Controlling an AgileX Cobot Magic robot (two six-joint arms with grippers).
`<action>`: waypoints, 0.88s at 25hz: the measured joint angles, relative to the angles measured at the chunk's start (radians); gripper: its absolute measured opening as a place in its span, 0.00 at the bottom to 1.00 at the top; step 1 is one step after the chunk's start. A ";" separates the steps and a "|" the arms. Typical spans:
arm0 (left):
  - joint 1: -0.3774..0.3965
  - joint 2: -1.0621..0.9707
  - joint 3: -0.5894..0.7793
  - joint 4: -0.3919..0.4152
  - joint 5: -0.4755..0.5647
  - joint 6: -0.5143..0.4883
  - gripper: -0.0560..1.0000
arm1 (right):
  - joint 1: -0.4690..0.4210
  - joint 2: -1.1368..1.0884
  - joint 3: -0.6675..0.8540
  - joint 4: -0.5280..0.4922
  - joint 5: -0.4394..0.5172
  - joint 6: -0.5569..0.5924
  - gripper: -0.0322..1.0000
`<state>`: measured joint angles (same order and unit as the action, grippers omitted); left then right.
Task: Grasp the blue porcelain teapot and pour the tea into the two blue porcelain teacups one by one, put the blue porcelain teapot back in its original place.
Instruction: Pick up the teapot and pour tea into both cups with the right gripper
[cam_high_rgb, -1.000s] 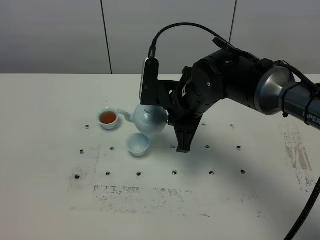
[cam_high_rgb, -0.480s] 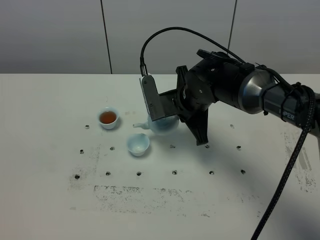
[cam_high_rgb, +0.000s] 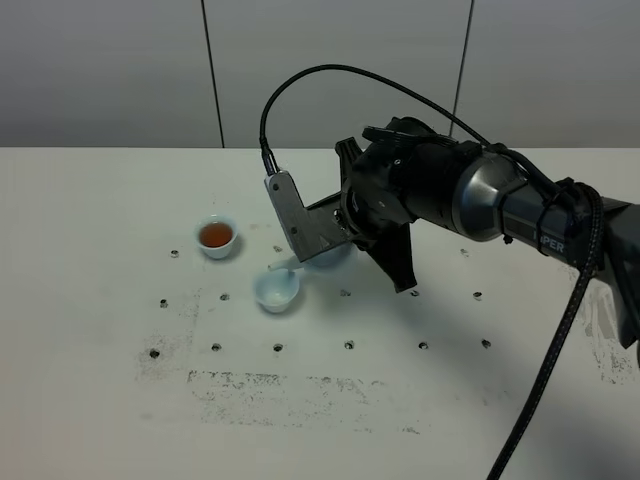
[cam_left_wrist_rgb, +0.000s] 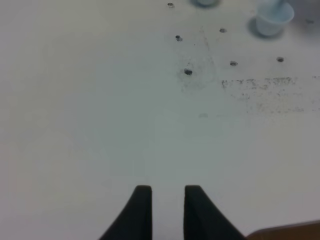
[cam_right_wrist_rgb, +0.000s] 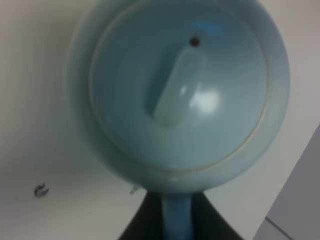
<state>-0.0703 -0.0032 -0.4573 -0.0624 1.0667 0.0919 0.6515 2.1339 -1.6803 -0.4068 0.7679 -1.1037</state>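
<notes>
The right arm (cam_high_rgb: 430, 195) holds the blue porcelain teapot (cam_high_rgb: 335, 258) tipped, spout above the nearer teacup (cam_high_rgb: 277, 291); the tea-filled teacup (cam_high_rgb: 217, 236) stands closer to the table's (cam_high_rgb: 100, 400) far edge.

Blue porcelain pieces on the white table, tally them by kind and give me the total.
Round pale blue glazed porcelain teapot: 1
Small pale blue glazed handleless teacups: 2
Total: 3

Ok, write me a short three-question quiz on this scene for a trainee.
1. The right hand grips the teapot by its: A spout, B knob, C handle.
2. True or false: the left hand holds nothing.
3. Fill in: of the far teacup and near teacup, brown tea shows in the ___ one.
Key: 1 C; 2 true; 3 far.
</notes>
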 joint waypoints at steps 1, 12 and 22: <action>0.000 0.000 0.000 0.000 0.000 0.000 0.26 | 0.005 0.003 0.000 -0.017 0.000 0.001 0.09; 0.000 0.000 0.000 0.000 0.000 0.000 0.26 | 0.038 0.005 0.000 -0.181 -0.001 0.001 0.09; 0.000 0.000 0.000 0.000 0.000 0.000 0.26 | 0.067 0.005 0.000 -0.299 -0.006 0.001 0.09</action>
<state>-0.0703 -0.0032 -0.4573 -0.0624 1.0667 0.0919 0.7187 2.1389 -1.6803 -0.7059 0.7616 -1.1023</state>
